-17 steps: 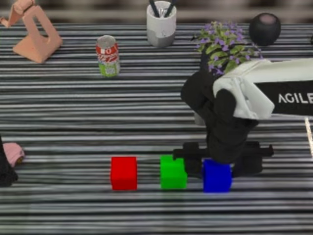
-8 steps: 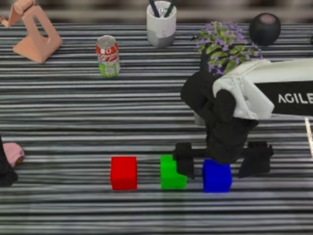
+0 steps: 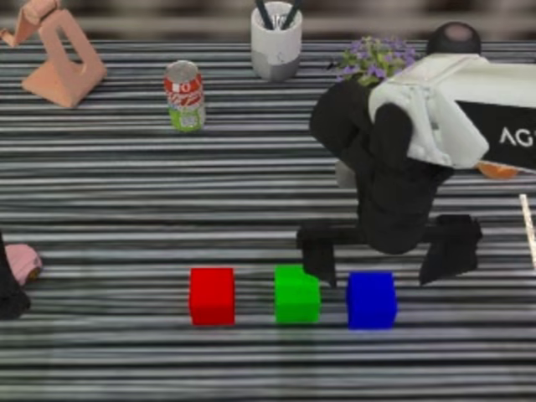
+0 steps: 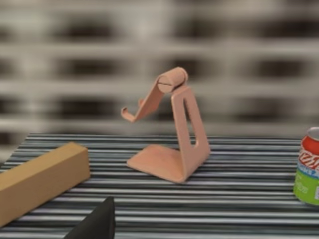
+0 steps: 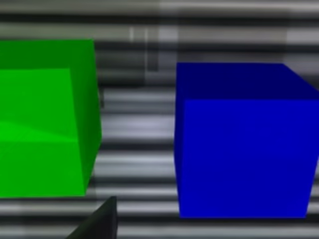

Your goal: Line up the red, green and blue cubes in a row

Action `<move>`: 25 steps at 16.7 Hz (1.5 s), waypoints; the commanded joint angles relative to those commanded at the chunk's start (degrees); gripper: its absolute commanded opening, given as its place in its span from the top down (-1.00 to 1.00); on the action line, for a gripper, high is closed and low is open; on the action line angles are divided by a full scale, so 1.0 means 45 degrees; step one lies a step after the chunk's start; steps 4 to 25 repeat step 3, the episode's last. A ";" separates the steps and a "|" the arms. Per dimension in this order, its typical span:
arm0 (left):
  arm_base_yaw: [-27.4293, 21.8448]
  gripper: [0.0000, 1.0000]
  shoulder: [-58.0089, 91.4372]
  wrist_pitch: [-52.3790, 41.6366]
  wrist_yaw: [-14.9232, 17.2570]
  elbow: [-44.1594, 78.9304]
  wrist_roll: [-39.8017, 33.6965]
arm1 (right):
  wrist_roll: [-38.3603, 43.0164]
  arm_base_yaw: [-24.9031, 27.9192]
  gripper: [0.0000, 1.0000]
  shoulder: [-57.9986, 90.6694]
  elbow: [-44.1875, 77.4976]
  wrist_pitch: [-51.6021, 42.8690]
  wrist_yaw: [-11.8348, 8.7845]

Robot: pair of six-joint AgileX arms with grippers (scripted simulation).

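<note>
Right gripper (image 3: pixel 383 261) has lifted off blue cube (image 3: pixel 372 299) w/ fingers spread wide, empty. Blue now sits beside green cube (image 3: pixel 296 294) and red cube (image 3: pixel 212 295); row looks done.

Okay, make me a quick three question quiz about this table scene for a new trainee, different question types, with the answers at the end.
1. True or false: the blue cube is gripped by the right end effector.
2. Multiple choice: in the top view, which cube sits in the middle? A) red cube B) green cube C) blue cube
3. Fill in: the soda can stands between the peach phone stand and the ____.

Key: 1 false, it is open, away from the cube. 2 B. 3 pen cup.
</note>
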 joint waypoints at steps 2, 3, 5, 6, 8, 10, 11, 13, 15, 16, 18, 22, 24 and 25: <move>0.0000 -1.00 0.0000 0.0000 0.0000 0.0000 0.0000 | -0.0032 0.0020 -1.00 -0.0307 0.0384 -0.0547 0.0000; 0.0000 -1.00 0.0000 0.0000 0.0000 0.0000 0.0000 | -0.0038 0.0020 -1.00 -0.0358 0.0435 -0.0616 0.0000; 0.0000 -1.00 0.0000 0.0000 0.0000 0.0000 0.0000 | -0.0038 0.0020 -1.00 -0.0358 0.0435 -0.0616 0.0000; 0.0000 -1.00 0.0000 0.0000 0.0000 0.0000 0.0000 | -0.0038 0.0020 -1.00 -0.0358 0.0435 -0.0616 0.0000; 0.0000 -1.00 0.0000 0.0000 0.0000 0.0000 0.0000 | -0.0038 0.0020 -1.00 -0.0358 0.0435 -0.0616 0.0000; 0.0000 -1.00 0.0000 0.0000 0.0000 0.0000 0.0000 | -0.0038 0.0020 -1.00 -0.0358 0.0435 -0.0616 0.0000; 0.0000 -1.00 0.0000 0.0000 0.0000 0.0000 0.0000 | -0.0038 0.0020 -1.00 -0.0358 0.0435 -0.0616 0.0000; 0.0000 -1.00 0.0000 0.0000 0.0000 0.0000 0.0000 | -0.0038 0.0020 -1.00 -0.0358 0.0435 -0.0616 0.0000; 0.0000 -1.00 0.0000 0.0000 0.0000 0.0000 0.0000 | -0.0038 0.0020 -1.00 -0.0358 0.0435 -0.0616 0.0000; 0.0000 -1.00 0.0000 0.0000 0.0000 0.0000 0.0000 | -0.0038 0.0020 -1.00 -0.0358 0.0435 -0.0616 0.0000; 0.0000 -1.00 0.0000 0.0000 0.0000 0.0000 0.0000 | -0.0038 0.0020 -1.00 -0.0358 0.0435 -0.0616 0.0000; 0.0000 -1.00 0.0000 0.0000 0.0000 0.0000 0.0000 | -0.0038 0.0020 -1.00 -0.0358 0.0435 -0.0616 0.0000; 0.0000 -1.00 0.0000 0.0000 0.0000 0.0000 0.0000 | -0.0038 0.0020 -1.00 -0.0358 0.0435 -0.0616 0.0000; 0.0000 -1.00 0.0000 0.0000 0.0000 0.0000 0.0000 | -0.0038 0.0020 -1.00 -0.0358 0.0435 -0.0616 0.0000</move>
